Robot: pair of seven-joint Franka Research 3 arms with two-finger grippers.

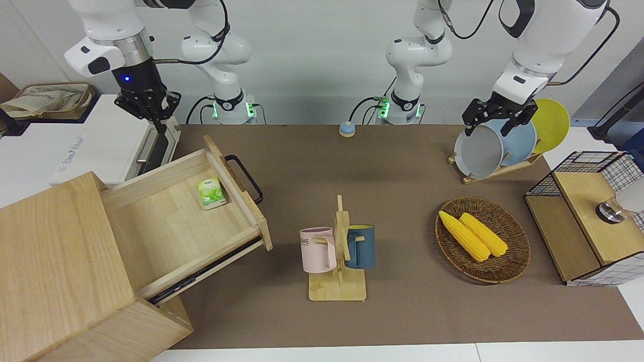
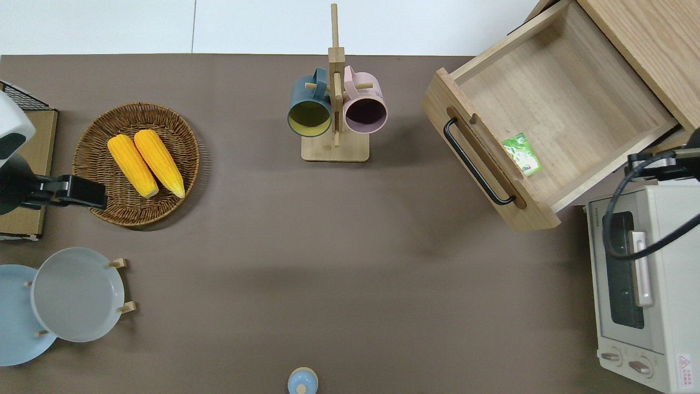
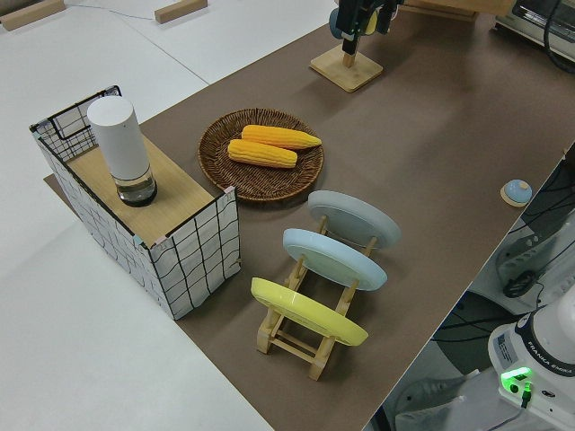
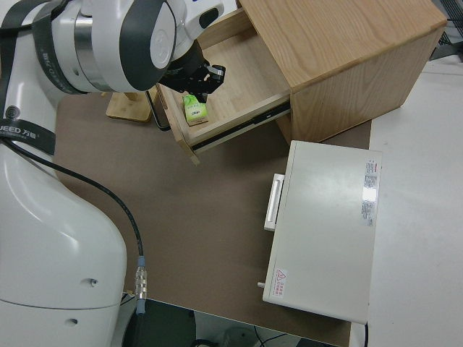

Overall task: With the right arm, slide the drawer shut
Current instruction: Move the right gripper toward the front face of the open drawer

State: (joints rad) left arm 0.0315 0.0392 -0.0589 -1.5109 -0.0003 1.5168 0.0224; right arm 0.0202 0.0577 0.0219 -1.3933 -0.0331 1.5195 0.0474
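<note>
The drawer [image 1: 191, 211] sticks out open with a green packet [image 1: 210, 193] inside, waiting for the right arm's fingers [image 1: 149, 106], which are closed.

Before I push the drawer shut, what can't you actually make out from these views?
- Right gripper: finger gap too small to judge in the front view; overhead shows only cable, but the right side view shows the fingers closed.
- Drawer: rear part hidden under the cabinet top.
- Green packet: print too small.
- Left gripper: parked.
</note>
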